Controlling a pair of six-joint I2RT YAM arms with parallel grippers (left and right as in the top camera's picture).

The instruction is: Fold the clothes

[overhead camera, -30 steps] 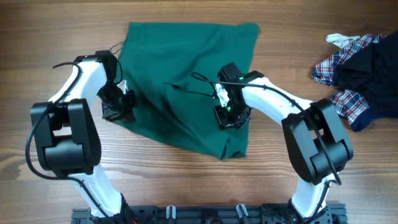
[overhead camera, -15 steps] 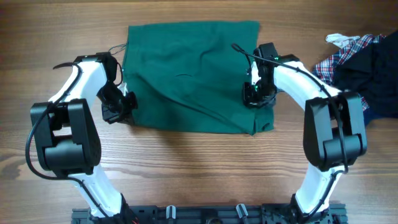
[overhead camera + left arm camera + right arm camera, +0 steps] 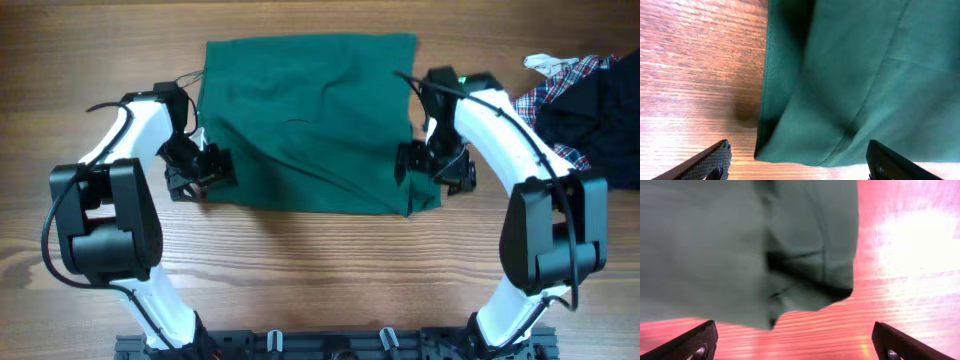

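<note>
On the overhead view, you see the clothes [image 3: 310, 125] lying as a roughly rectangular dark green panel. A second ago its near flap ran skewed, with the right gripper [image 3: 432, 165] clamped mid-cloth. That gripper has since carried the flap out to the cloth's right near corner and let go. Its jaws now stand wide, just beside that corner. The left gripper [image 3: 205, 170] sits at the cloth's left near corner and has also gone from pinched to wide. A plaid shirt [image 3: 545, 110] and a navy garment [image 3: 600, 110] lie heaped together, right of the green cloth.

Left wrist view: the left gripper [image 3: 799, 164] is spread with nothing between its fingers. The clothes [image 3: 850, 75] show a doubled edge resting on the table [image 3: 700, 75].

Right wrist view: the right gripper [image 3: 790, 342] is spread and empty. The clothes [image 3: 740, 245] end in a layered corner that is slightly rumpled.

Judgement: one fold is laid and released. You likely have a further fold to make, and the right corner may want squaring first.
</note>
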